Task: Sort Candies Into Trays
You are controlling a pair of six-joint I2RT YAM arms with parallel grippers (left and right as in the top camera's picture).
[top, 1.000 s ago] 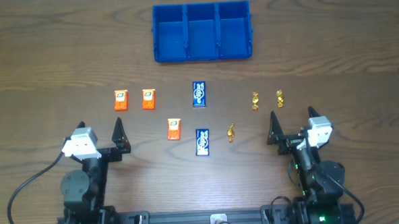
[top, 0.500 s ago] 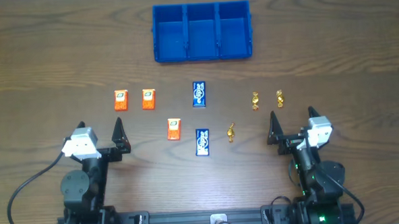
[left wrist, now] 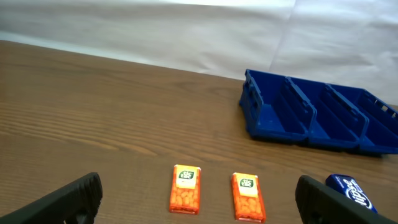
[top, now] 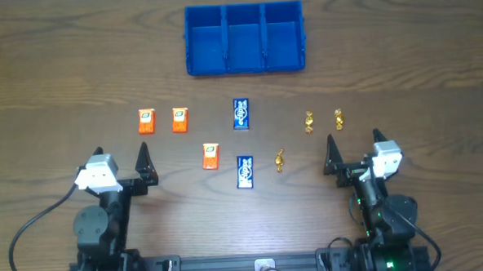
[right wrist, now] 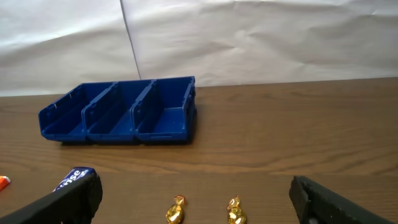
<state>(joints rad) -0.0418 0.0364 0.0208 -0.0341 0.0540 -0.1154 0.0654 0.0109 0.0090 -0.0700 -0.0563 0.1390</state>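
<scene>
Top view: blue three-compartment tray [top: 246, 67] sits at far centre of wooden table [top: 59, 70]. Between tray and arms, all lying apart from one another: three orange candy boxes [top: 179, 119] left of centre, two blue candy packets [top: 240, 113] at centre, three gold-wrapped candies [top: 309, 121] right of centre. Near the bases, left gripper [top: 122, 161] has fingers spread wide, gripping nothing, orange boxes ahead of it. Likewise right gripper [top: 354, 151]: fingers spread, gold candies ahead.

Blue tray [top: 246, 67], orange boxes [top: 180, 119], gold candies [top: 309, 121]
</scene>
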